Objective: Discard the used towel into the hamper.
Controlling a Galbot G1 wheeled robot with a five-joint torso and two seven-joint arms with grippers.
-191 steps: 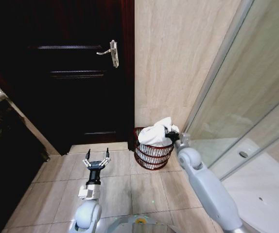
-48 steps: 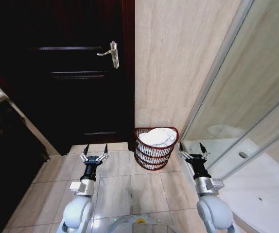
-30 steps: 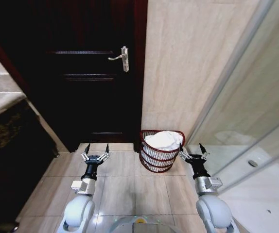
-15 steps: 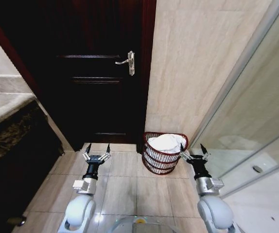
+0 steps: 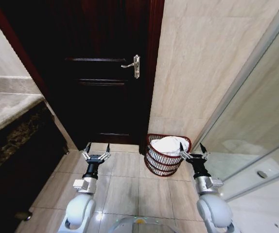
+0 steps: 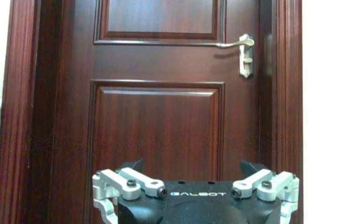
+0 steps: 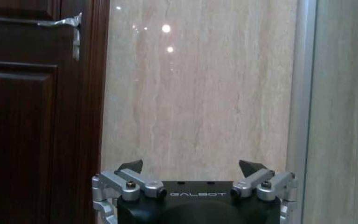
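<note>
Off to the far left of the left gripper, a stone-topped counter (image 5: pixel 8 109) juts in with a dark cabinet front beneath it. The left gripper (image 5: pixel 96 149) hangs low over the tiled floor (image 5: pixel 125 187), pointing forward with its fingers spread wide and nothing between them; from its wrist I see the same splayed fingertips (image 6: pixel 132 164) aimed straight at the dark wooden door (image 6: pixel 157 112). That door stands closed directly ahead of the left gripper, and its silver lever handle (image 5: pixel 133 64) sits high above and a little to that gripper's right. Between the two grippers, but much nearer the right one, the hamper (image 5: pixel 160 162) stands on the floor against the base of the beige tiled wall (image 5: pixel 198 68), just beside the door frame. The white towel (image 5: pixel 168 144) lies bundled inside it, heaped up to about the rim. The right gripper (image 5: pixel 193 150) hovers just beside the hamper's right-hand rim, its left fingertip overlapping the rim as I look at it, though I cannot tell if they touch. Its fingers are also spread apart and empty, and its wrist view faces the beige wall (image 7: pixel 197 88). To the right of that gripper runs the glass shower screen (image 5: pixel 256 121) with its pale metal frame.
</note>
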